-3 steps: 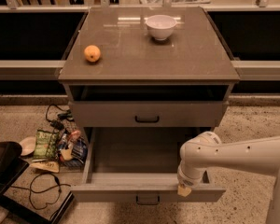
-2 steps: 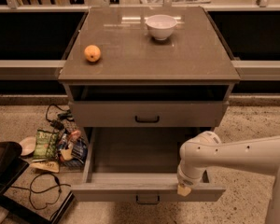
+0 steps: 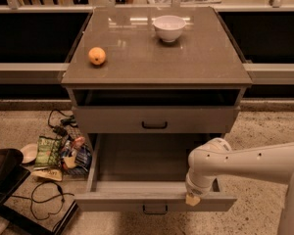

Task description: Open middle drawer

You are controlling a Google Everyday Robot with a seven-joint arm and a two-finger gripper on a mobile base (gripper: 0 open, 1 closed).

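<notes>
The grey cabinet [image 3: 155, 67] stands in the middle of the camera view. The middle drawer [image 3: 137, 199] is pulled far out toward me, and its plain grey inside [image 3: 139, 160] shows with nothing in it. Its small black loop handle [image 3: 154, 209] sits at the middle of the front panel. My gripper [image 3: 192, 198] hangs from the white arm [image 3: 245, 163] that comes in from the right. It rests at the top edge of the drawer's front, to the right of the handle. The drawer above [image 3: 155, 119], with its own black handle [image 3: 154, 125], is almost shut.
An orange [image 3: 97, 56] and a white bowl [image 3: 169, 28] sit on the cabinet top. Snack bags [image 3: 59, 153] and black cables [image 3: 44, 199] lie on the floor to the left. A black object [image 3: 2, 177] stands at the left edge.
</notes>
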